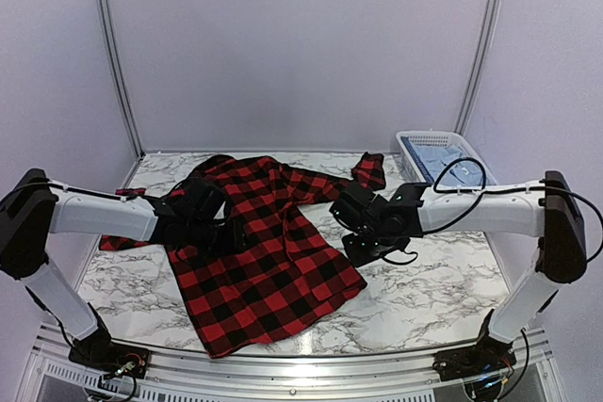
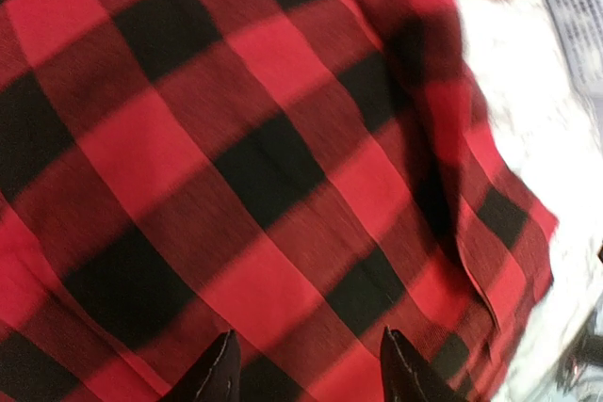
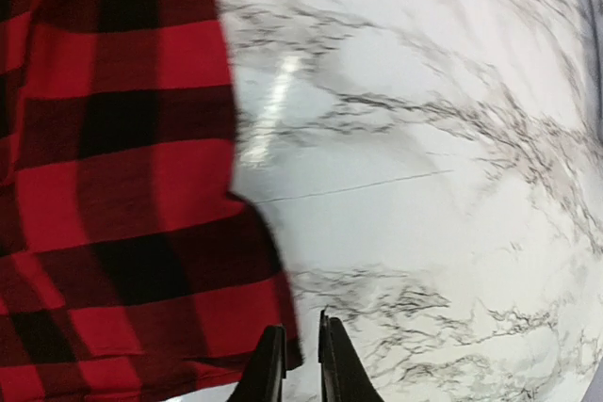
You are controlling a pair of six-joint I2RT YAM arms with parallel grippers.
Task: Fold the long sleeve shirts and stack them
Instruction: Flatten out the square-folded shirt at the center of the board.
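Presently: one marble table (image 1: 424, 298), one red-and-black check shirt (image 1: 273, 261) spread across its centre. Two grippers: left gripper (image 2: 311, 374), fingers spread, over the shirt's middle. The right gripper (image 3: 300, 364), fingers nearly together, is at the shirt's right edge; I cannot tell whether it pinches cloth.

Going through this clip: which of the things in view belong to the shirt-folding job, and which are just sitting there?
Part of the job:
- red-and-black check shirt, spread out on the table
- pale blue cloth in the basket, probably the second shirt

Just lying about:
- white lattice basket, at the far right corner
- marble-pattern table, only the work surface
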